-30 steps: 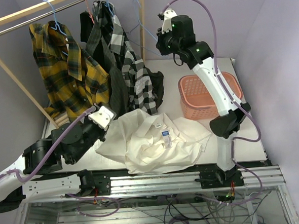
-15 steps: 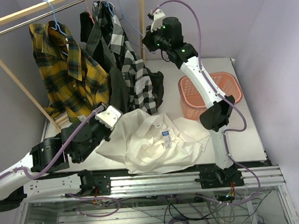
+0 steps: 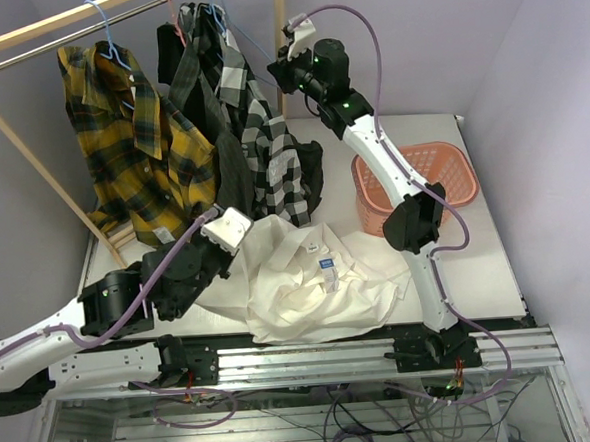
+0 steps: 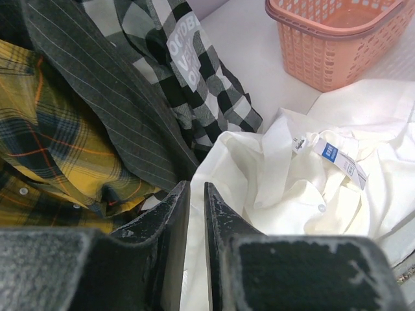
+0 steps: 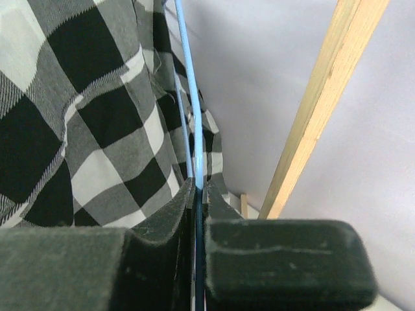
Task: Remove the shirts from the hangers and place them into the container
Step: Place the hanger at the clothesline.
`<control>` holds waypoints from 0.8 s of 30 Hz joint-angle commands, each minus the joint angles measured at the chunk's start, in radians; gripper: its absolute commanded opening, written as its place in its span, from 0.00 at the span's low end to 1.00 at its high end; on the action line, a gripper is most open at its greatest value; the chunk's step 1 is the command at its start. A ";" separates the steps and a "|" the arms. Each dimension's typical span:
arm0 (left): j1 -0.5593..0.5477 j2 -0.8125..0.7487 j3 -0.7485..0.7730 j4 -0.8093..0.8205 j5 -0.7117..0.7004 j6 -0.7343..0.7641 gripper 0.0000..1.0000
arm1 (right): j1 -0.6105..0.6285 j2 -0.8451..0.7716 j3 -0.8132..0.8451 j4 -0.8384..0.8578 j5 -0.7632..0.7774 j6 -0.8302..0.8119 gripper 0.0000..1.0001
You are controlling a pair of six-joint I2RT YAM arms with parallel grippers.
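Cannot follow the light blue hanger past the right wrist view's top edge. Sees that the left gripper, nearly closed, does not nip the white shirt. Cannot read that shirt's blue tag. Sees only a strip of charcoal pinstriped shirt between 2 others. Loses the middle of the salmon-pink basket behind the right arm.

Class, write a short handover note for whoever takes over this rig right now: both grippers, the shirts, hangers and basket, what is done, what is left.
Right gripper: shut on the blue hanger beside the checked shirt.
Left gripper: jaws a narrow slit apart, nothing seen held, over the white shirt.
Done: white shirt off its hanger, lying on the table.
Left: yellow plaid shirt, pinstriped shirt and checked shirt hang on the rack; no shirt shows in the basket.
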 commanded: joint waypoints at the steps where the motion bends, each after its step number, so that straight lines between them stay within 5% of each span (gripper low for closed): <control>1: 0.002 0.018 -0.026 0.078 -0.003 -0.029 0.25 | -0.002 0.018 0.045 0.221 0.050 -0.032 0.00; 24: 0.001 0.035 -0.030 0.141 0.048 -0.055 0.20 | -0.014 0.004 0.120 0.439 0.130 -0.109 0.00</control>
